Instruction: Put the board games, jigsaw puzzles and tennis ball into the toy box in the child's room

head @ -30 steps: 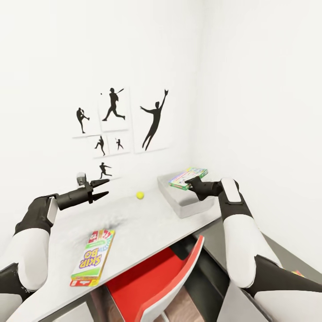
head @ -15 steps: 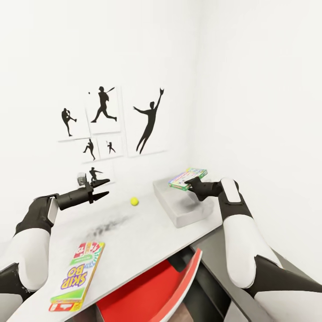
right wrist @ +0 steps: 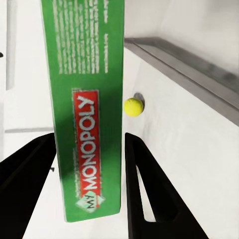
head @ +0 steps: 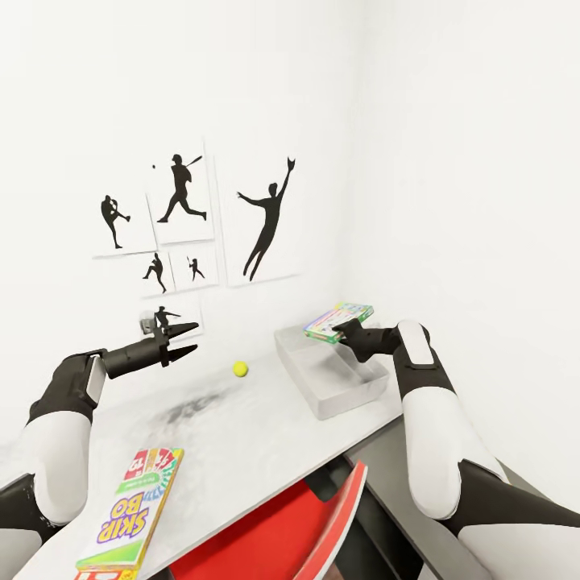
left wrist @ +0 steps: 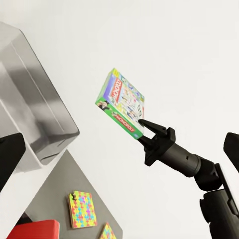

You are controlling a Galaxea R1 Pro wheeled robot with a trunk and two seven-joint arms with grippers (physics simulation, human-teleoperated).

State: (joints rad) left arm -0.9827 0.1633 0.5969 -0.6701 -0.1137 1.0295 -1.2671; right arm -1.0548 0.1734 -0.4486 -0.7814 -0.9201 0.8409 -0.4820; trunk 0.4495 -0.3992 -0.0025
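My right gripper [head: 337,326] is shut on a green-edged board game [head: 339,320], holding it level above the far end of the light grey toy box [head: 352,392]. In the right wrist view the game's green edge [right wrist: 89,114] stands between my fingers [right wrist: 144,179]. The tennis ball [head: 239,369] lies on the table [head: 242,427], left of the toy box. A second board game [head: 133,514], with a white and green cover, lies near the table's front left. My left gripper [head: 184,338] hangs open over the table's back left. Two jigsaw puzzles [left wrist: 80,209] lie on a dark surface.
A red chair [head: 314,528] is tucked under the table's front edge. A lower dark grey cabinet top [head: 395,475] joins the table at the right. White walls meet in a corner right behind the toy box; black baseball silhouettes [head: 185,217] hang on the left wall.
The whole view has shifted, so the camera moved: table things sit lower and further left. The toy box's inside now shows below the held game. Both grippers keep their state.
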